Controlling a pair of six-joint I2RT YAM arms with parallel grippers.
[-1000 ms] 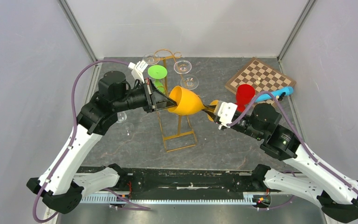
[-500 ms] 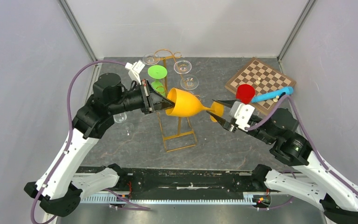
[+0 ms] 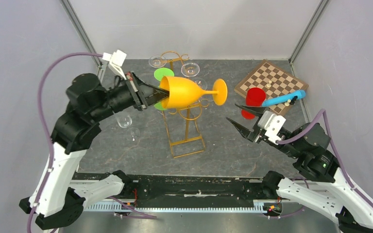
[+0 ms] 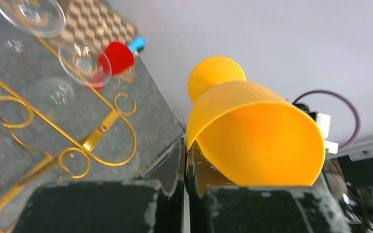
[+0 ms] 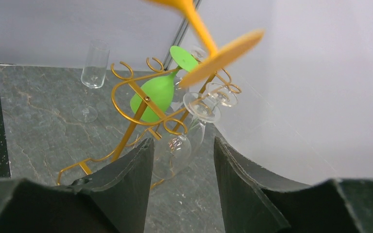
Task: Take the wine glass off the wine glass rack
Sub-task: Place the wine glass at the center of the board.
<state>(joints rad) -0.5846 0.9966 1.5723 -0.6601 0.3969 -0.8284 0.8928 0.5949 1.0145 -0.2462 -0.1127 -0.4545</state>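
Jaws of left gripper (image 3: 153, 92) clamped on rim of the orange wine glass (image 3: 182, 92), held sideways in air over the top of the gold wine glass rack (image 3: 187, 131); right gripper (image 3: 231, 112) jaws apart, empty, off right.

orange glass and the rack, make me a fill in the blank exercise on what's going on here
1. Of the left gripper and the right gripper, the orange glass is held at its rim by the ____ one.
2. The right gripper is ____ and holds nothing.
3. The one coloured glass hanging on the rack is ____.

Missing words: left; open; green
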